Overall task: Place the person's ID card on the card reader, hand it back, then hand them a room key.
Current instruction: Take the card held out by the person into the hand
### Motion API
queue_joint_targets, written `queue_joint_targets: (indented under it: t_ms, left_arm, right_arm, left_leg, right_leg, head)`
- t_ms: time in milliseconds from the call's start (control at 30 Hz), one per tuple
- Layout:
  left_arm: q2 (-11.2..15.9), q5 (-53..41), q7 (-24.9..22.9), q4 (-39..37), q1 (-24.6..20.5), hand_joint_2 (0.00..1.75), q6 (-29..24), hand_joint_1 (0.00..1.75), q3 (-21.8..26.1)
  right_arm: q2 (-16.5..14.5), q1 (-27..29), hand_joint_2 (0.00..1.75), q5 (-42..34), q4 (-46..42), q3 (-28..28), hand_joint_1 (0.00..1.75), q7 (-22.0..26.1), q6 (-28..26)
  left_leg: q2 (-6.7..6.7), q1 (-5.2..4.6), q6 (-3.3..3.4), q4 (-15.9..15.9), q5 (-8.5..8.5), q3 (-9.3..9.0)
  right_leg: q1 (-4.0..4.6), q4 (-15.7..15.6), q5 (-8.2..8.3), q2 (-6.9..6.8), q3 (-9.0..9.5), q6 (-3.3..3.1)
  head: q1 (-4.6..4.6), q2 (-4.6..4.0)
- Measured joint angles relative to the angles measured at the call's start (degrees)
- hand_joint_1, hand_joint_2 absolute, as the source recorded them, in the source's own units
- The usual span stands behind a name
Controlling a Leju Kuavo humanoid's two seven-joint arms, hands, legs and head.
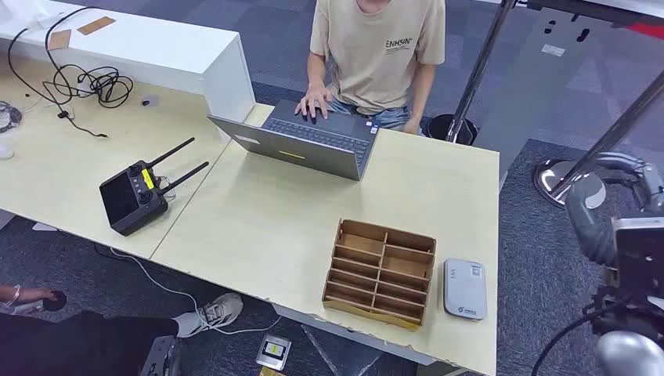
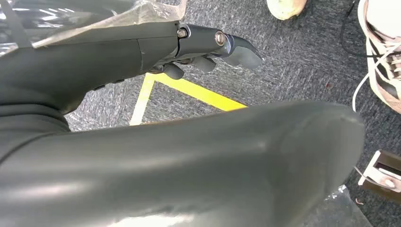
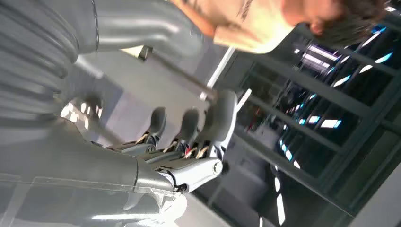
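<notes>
The grey-white card reader [image 1: 465,288] lies flat near the table's front right corner. Beside it stands a wooden divided box [image 1: 381,271]. Across the table sits a person [image 1: 380,47] in a beige T-shirt, one hand on a laptop [image 1: 305,141]. My right arm [image 1: 626,251] is raised off the table's right side. In the right wrist view my right hand [image 3: 189,142] has its fingers half curled, holding nothing, with the person [image 3: 236,23] beyond it. My left hand [image 2: 208,47] hangs over the carpet with loose fingers and nothing in them.
A black remote controller [image 1: 133,196] with two antennas lies on the left of the table [image 1: 258,219], and black cables [image 1: 86,82] lie further back. Metal stand poles [image 1: 478,70] rise at the right. A person's shoe [image 2: 383,56] and yellow floor tape [image 2: 194,92] are near my left hand.
</notes>
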State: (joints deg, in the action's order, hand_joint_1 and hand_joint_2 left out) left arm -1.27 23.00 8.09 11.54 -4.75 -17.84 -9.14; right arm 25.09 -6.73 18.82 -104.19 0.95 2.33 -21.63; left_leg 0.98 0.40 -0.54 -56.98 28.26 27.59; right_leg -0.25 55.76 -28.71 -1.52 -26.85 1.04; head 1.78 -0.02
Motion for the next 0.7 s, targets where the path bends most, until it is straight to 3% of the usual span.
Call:
queue_joint_targets:
  t_ms: [67, 133, 233, 467, 600, 700]
  left_arm:
    - [0.0, 0.1, 0.0, 0.0, 0.0, 0.00, 0.0, 0.00, 0.0]
    - [0.0, 0.3, 0.0, 0.0, 0.0, 0.00, 0.0, 0.00, 0.0]
    - [0.0, 0.5, -0.1, 0.0, -0.1, 0.00, 0.0, 0.00, 0.0]
    - [0.0, 0.7, -0.2, 0.0, -0.1, 0.00, 0.2, 0.00, -0.1]
    - [0.0, 0.6, -0.1, 0.0, -0.1, 0.00, 0.3, 0.00, -0.1]
    - [0.1, 0.5, -0.1, 0.0, -0.1, 0.00, 0.3, 0.00, -0.4]
  right_arm:
    - [0.1, 0.1, 1.75, 0.9, -0.1, 0.3, 0.72, -0.5, 0.2]
    - [0.3, 0.4, 1.75, 2.6, -0.4, 1.0, 0.72, -1.4, 0.7]
    - [0.7, 1.0, 1.75, 5.0, -1.1, 2.4, 0.48, -2.7, 1.7]
    - [1.5, 1.5, 1.75, 9.7, -3.0, 5.6, 0.37, -5.7, 2.6]
    - [1.8, 1.4, 1.75, 10.4, -3.6, 6.8, 0.03, -6.0, 2.8]
    - [1.9, 1.3, 1.75, 10.5, -3.9, 7.6, 0.00, -6.0, 3.0]
  left_leg:
    - [0.00, 0.00, 0.00, 0.0, 0.00, 0.00]
    - [0.00, 0.00, 0.00, 0.0, 0.00, 0.00]
    - [0.00, 0.00, 0.00, 0.0, 0.00, 0.00]
    - [0.00, 0.00, 0.00, 0.0, 0.00, 0.00]
    - [0.00, 0.00, 0.00, 0.0, 0.00, 0.00]
    - [0.00, 0.00, 0.00, 0.0, -0.01, 0.00]
  right_leg:
    - [0.00, 0.0, 0.00, 0.00, 0.00, 0.00]
    - [0.00, 0.0, 0.00, 0.00, 0.00, 0.00]
    - [0.00, 0.0, 0.00, 0.00, 0.01, 0.00]
    - [0.00, 0.0, 0.00, 0.00, 0.01, 0.00]
    - [0.00, 0.0, 0.00, 0.00, 0.01, 0.00]
    - [0.00, 0.0, 0.00, 0.00, 0.02, 0.00]
  head:
    - [0.00, 0.00]
    - [0.00, 0.00]
    - [0.00, 0.00]
    - [-0.01, 0.00]
    - [0.00, 0.00]
    - [-0.01, 0.00]
